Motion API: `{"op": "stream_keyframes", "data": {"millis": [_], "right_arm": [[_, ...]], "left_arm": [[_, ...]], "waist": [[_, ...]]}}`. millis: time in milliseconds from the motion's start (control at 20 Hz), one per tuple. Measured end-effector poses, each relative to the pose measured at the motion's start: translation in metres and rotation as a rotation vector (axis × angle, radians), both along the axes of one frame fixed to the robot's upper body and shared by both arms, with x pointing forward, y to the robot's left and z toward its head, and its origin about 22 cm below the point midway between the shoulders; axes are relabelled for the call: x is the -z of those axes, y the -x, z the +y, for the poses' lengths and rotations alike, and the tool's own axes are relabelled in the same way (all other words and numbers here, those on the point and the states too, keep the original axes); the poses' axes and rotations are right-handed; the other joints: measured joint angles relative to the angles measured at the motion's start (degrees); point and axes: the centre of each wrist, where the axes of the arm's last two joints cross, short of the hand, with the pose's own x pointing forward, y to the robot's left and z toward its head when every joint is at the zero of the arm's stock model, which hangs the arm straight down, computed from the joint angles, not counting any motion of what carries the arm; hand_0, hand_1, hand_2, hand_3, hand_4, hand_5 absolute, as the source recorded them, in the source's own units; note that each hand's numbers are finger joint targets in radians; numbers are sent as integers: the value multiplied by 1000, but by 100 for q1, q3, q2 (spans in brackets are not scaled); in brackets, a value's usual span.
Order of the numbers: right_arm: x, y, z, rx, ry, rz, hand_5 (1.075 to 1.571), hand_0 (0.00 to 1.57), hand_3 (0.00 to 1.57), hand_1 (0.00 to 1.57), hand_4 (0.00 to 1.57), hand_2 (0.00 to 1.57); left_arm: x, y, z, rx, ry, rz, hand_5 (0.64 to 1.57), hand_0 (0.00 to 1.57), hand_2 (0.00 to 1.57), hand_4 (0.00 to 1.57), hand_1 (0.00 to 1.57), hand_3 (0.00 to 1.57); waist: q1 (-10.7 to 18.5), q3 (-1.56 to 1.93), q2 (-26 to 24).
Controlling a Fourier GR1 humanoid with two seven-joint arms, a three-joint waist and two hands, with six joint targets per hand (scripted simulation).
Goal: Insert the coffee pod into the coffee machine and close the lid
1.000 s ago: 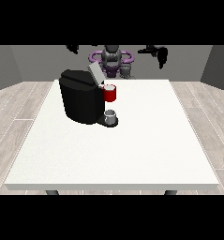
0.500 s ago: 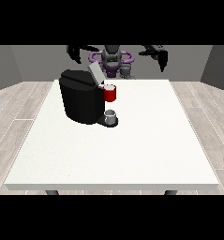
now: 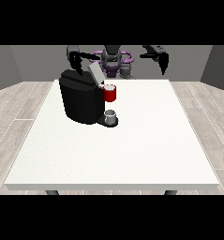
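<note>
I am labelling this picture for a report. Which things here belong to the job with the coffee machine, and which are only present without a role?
Belong to the job:
- coffee machine, black, on the table
- its lid, raised
- hand at the view's left, above the machine
- hand at the view's right, raised off the table

Only present:
- white table
- red thing at the machine
- grey thing at the machine's base

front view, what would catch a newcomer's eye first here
The black coffee machine stands out first, on the large white table toward the view's left, its lid tilted up and a red thing at the machine on its front. Behind the table's far edge, the robot holds both black hands raised in the air: one hand just above the machine at the view's left, the other hand at the view's right.
</note>
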Motion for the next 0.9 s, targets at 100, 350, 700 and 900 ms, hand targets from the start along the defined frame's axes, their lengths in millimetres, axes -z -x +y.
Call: {"op": "stream_keyframes", "data": {"millis": [100, 350, 700, 900], "right_arm": [[1, -3, 6, -16, 9, 5, 1571, 0, 0, 0, 0, 0], [-3, -10, 17, -50, 39, -19, 1571, 0, 0, 0, 0, 0], [-14, -25, 25, -60, 56, -42, 1571, 0, 0, 0, 0, 0], [-20, -30, 34, -76, 59, -65, 1571, 0, 0, 0, 0, 0]], "left_arm": [[-4, 2, 2, -13, -10, -5, 1571, 0, 0, 0, 0, 0], [-12, 4, 16, -46, -5, -26, 1571, 0, 0, 0, 0, 0], [-14, 8, 13, -57, -16, -41, 1571, 0, 0, 0, 0, 0], [-18, 4, 15, -63, -26, -48, 1571, 0, 0, 0, 0, 0]], "waist": [[-63, 0, 12], [-139, -6, 101], [-131, -11, 269], [-150, -19, 348]]}}
